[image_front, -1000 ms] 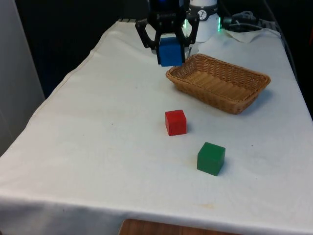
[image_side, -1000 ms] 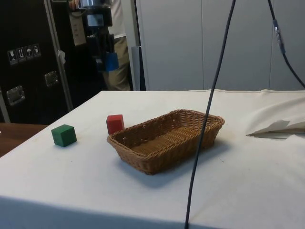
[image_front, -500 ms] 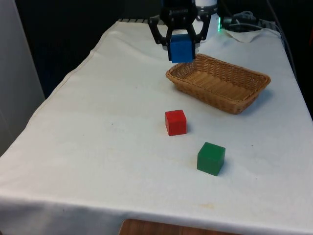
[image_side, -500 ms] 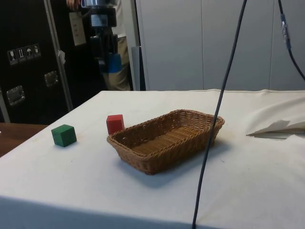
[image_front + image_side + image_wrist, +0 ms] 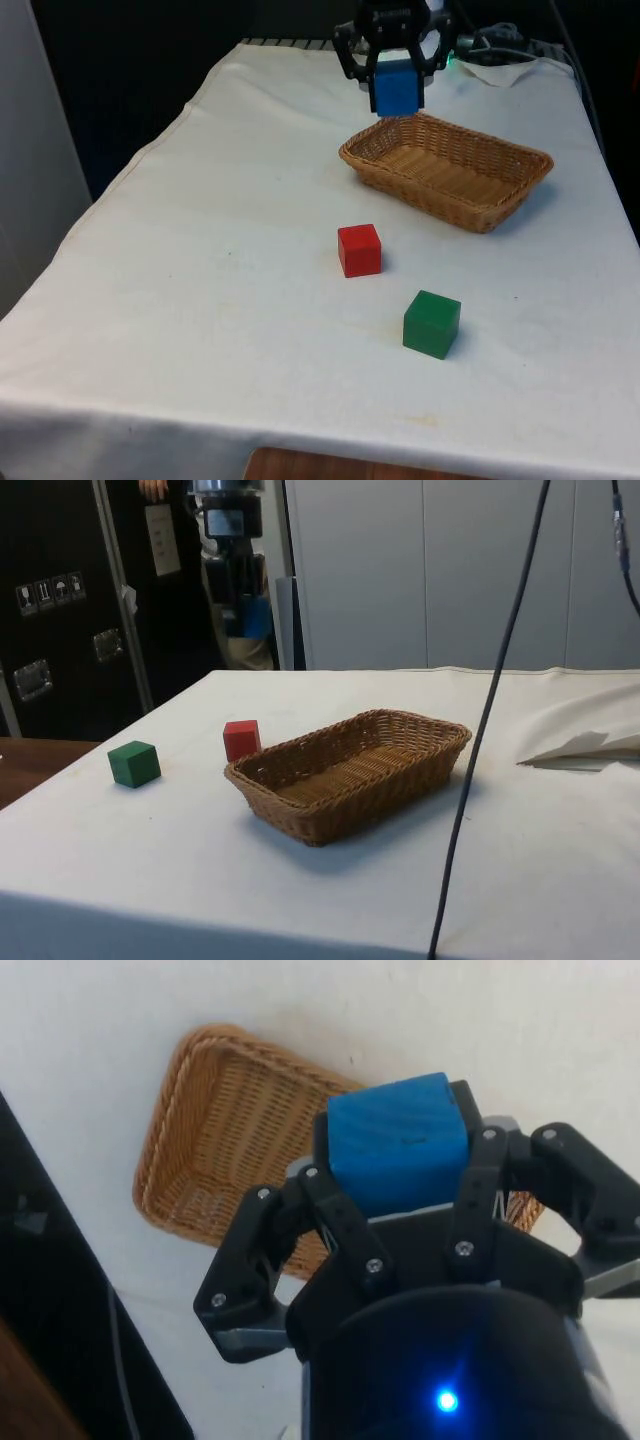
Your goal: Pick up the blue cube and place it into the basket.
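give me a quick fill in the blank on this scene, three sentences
1. The pincer is shut on the ____ cube.
2. The held cube hangs in the air near the rim of the ____.
3. On the cloth, the red cube sits between the basket and the ____ cube.

Missing words: blue; basket; green

Gripper (image 5: pixel 397 88) holds cube (image 5: pixel 397 87) in the air by basket's near side; nearer the camera than the gripper, two blocks (image 5: pixel 359 249) (image 5: pixel 431 323) lie on the table (image 5: pixel 200 250).
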